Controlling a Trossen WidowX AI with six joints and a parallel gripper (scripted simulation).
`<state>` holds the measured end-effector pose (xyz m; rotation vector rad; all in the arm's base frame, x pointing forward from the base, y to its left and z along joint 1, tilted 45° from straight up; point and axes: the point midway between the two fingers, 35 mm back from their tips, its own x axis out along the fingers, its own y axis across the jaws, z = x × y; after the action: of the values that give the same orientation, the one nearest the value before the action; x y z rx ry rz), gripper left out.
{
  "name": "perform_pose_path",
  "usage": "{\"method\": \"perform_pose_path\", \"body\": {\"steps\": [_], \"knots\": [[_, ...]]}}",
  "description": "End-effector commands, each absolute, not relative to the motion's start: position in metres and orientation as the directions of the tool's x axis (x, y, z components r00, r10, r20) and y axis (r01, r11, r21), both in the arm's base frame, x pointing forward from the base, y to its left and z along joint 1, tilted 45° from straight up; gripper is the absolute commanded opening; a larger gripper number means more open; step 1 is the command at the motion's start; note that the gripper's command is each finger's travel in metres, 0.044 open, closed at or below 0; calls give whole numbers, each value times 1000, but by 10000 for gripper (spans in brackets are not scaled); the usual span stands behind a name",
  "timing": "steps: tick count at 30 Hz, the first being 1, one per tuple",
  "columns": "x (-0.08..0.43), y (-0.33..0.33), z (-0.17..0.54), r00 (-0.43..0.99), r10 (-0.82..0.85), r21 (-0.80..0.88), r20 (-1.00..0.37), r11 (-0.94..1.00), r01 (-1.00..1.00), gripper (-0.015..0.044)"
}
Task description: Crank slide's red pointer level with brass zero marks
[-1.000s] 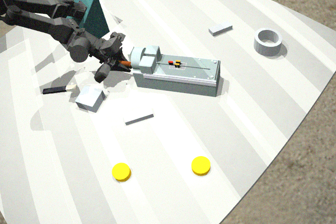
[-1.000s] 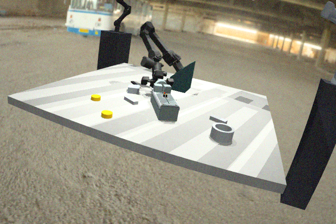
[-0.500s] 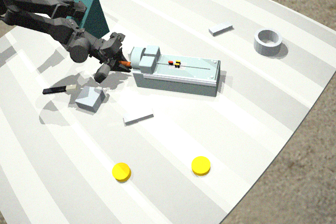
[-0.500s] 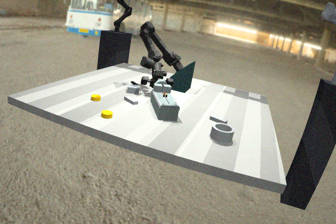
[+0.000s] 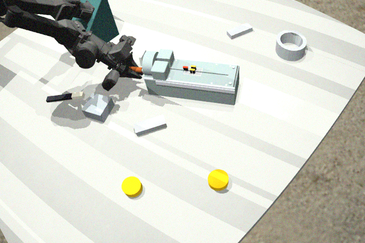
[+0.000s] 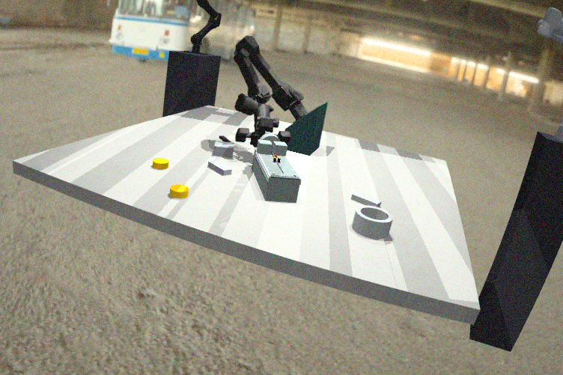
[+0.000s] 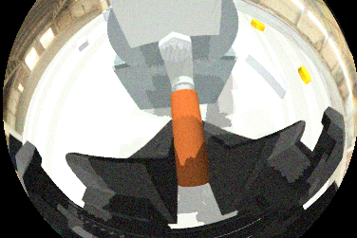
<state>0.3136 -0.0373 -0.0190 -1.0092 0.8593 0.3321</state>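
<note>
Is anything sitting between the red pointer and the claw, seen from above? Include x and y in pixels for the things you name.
Yes. In the top view, the machine's pale raised housing (image 5: 160, 69) lies between the red pointer (image 5: 185, 68) and the claw (image 5: 136, 70), which grips the orange handle (image 5: 136, 69) (image 7: 188, 132).

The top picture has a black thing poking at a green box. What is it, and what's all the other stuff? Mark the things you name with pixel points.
That's a jointed black robot arm. Its end effector (image 5: 136, 71) (image 7: 191, 146) is closed on an orange cylindrical handle (image 5: 136, 69) (image 7: 186, 124) on the pale green boxy machine (image 5: 203, 76) (image 6: 277, 180) (image 7: 142, 86).

One picture looks down from above, one from across the table, and one from the arm's wrist.

Also on the table are two yellow discs (image 5: 131, 186) (image 5: 218, 179) (image 6: 160, 163) (image 6: 179, 191), a grey ring (image 5: 290, 54) (image 6: 371, 227), and a dark teal wedge (image 5: 103, 19) (image 6: 309, 132).
</note>
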Motion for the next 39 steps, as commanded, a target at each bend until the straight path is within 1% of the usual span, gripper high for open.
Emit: {"method": "perform_pose_path", "body": {"steps": [1, 23, 39], "knots": [[319, -41, -13, 654, -146, -621, -742, 517, -589, 0], [314, -38, -18, 637, -133, -601, -759, 518, -608, 0], [314, -38, -18, 637, -133, -601, -759, 518, -608, 420]]}}
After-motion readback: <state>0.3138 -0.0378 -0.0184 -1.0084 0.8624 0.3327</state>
